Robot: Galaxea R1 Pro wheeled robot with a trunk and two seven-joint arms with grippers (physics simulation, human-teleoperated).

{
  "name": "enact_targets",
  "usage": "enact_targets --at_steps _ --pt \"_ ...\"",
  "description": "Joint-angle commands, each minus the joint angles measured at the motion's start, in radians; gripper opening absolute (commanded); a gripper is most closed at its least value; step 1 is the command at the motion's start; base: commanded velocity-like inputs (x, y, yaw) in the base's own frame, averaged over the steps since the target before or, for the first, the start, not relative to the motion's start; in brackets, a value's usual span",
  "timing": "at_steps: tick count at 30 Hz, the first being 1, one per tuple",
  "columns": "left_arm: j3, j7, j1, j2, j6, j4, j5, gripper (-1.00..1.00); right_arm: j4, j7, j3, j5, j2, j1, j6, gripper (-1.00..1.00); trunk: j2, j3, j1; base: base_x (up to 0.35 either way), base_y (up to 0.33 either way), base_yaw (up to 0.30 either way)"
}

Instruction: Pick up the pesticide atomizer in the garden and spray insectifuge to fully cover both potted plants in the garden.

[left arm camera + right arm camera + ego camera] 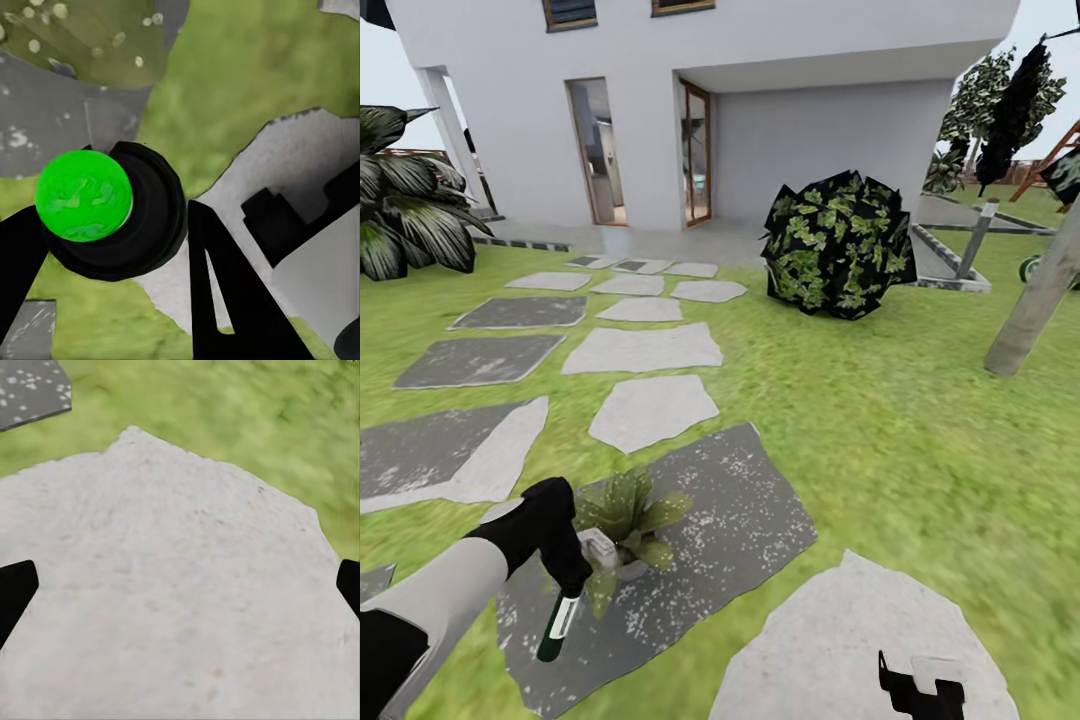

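My left gripper (pixel 565 590) was pressed together on the pesticide atomizer (pixel 557 628), which hung from my fingers with its dark green end pointing down toward the ground. In my left wrist view the same bottle (pixel 112 210) appeared end-on, as a black round body with a bright green face, and a black finger (pixel 225 292) stood on each side of it. I held it over the dark speckled stepping stone (pixel 730 530), close beside the potted plant (pixel 625 515). That plant, a small rosette of pointed green leaves, sat in a little grey pot (pixel 600 550) on this same stone. In my left wrist view a speckled leaf (pixel 90 37) could be seen past the bottle.

My right gripper (pixel 916 692) was low at the near edge of the head view, above a pale stepping stone (pixel 840 640). In my right wrist view its two black fingertips (pixel 15 592) stood far apart at both sides, with nothing between them but the pale stone (pixel 180 607).

I could not read any label or writing on the bottle.

Farther off on the lawn (pixel 880 420) there was a dark leafy bush (pixel 838 245) before a white house (pixel 710 100).
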Motion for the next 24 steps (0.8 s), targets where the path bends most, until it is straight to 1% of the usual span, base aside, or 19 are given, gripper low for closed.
enact_targets --at_steps 1,3,5,12,16,22,24 --pt "-0.009 -0.108 -0.017 -0.003 0.0 -0.006 -0.018 -1.0 0.001 -0.006 -0.004 0.011 0.0 -0.001 -0.003 1.0 0.0 -0.001 0.0 0.012 0.013 0.0" --pt "-0.01 -0.128 -0.043 -0.003 -0.001 -0.009 -0.02 -1.0 0.001 -0.006 -0.004 0.011 -0.001 -0.001 -0.003 1.0 0.0 -0.001 0.0 0.005 0.005 0.0" --pt "-0.011 -0.134 -0.056 0.0 -0.001 -0.01 -0.02 -1.0 0.001 -0.006 -0.004 0.011 -0.001 -0.001 -0.003 1.0 0.0 -0.001 0.0 0.001 0.001 0.0" --pt "-0.012 -0.143 -0.062 0.004 -0.003 -0.011 -0.02 -1.0 0.001 -0.006 -0.004 0.011 -0.001 -0.001 -0.003 1.0 0.0 -0.001 0.0 0.0 0.0 0.0" --pt "-0.013 -0.144 -0.075 0.005 -0.004 -0.01 -0.02 -1.0 0.001 -0.006 -0.004 0.011 0.0 -0.001 -0.003 1.0 0.0 -0.001 0.0 0.026 0.013 0.0" --pt "-0.013 -0.144 -0.077 0.005 -0.004 -0.011 -0.021 -1.0 0.0 -0.006 -0.004 0.009 0.0 -0.001 -0.003 1.0 0.0 -0.001 0.0 0.221 0.186 0.0" --pt "-0.013 -0.144 -0.077 0.0 -0.004 -0.011 -0.021 -1.0 0.001 -0.006 -0.004 0.009 0.0 -0.001 -0.003 1.0 0.0 -0.001 0.0 0.161 0.284 -0.066"
